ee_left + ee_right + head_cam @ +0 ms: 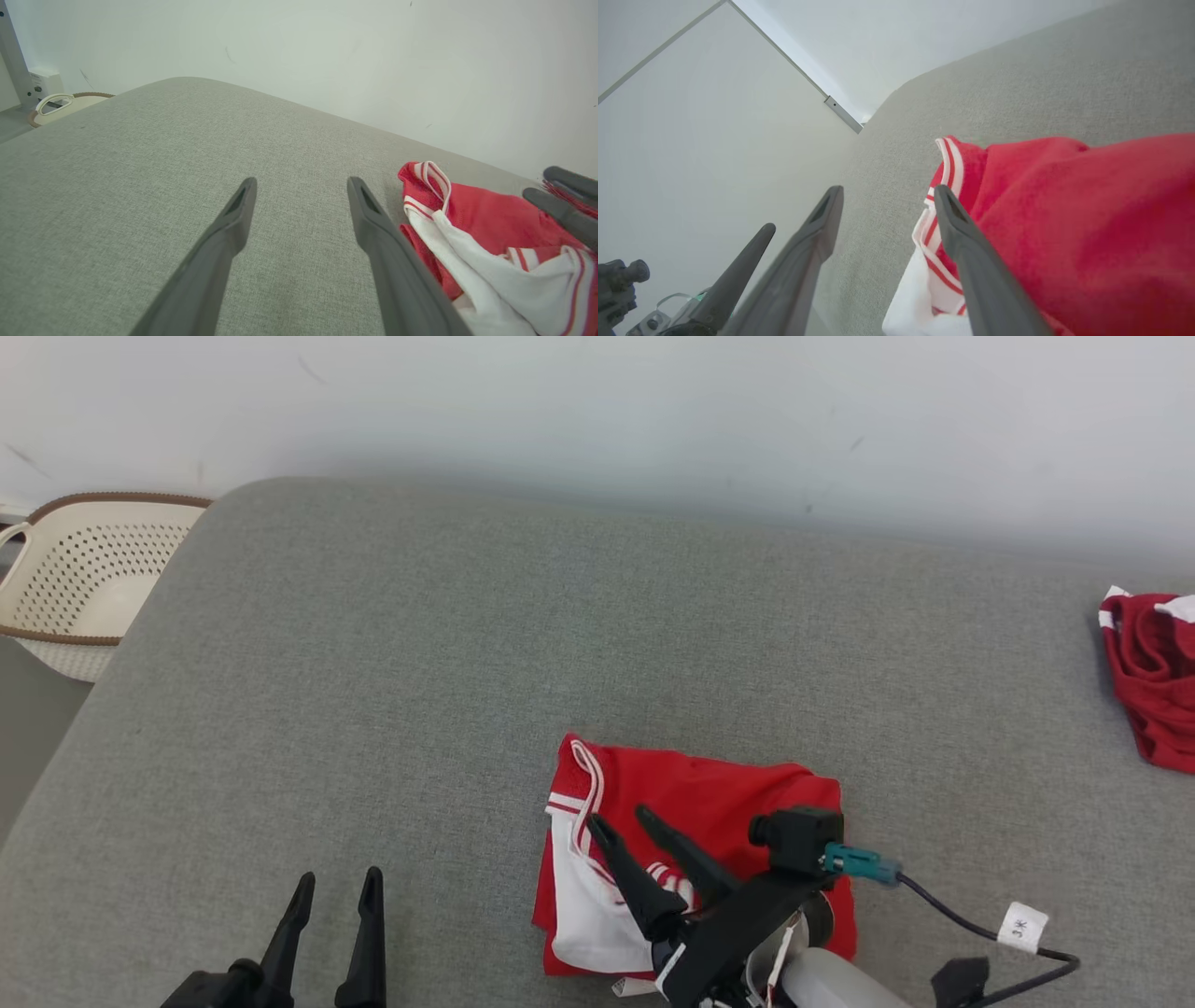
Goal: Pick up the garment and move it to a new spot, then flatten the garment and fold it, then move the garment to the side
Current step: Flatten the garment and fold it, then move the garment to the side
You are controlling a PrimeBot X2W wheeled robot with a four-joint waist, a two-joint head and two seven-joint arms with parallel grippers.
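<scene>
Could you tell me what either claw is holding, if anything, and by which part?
Nothing is held: the right claw is open over the red garment, and the left claw is open beside it.

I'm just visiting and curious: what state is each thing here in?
Red-and-white garment: folded, on the grey surface.
Second red garment: crumpled, far right.
Basket: upright, looks empty.
Left gripper: open, holding nothing.
Right gripper: open, over the folded garment.
</scene>
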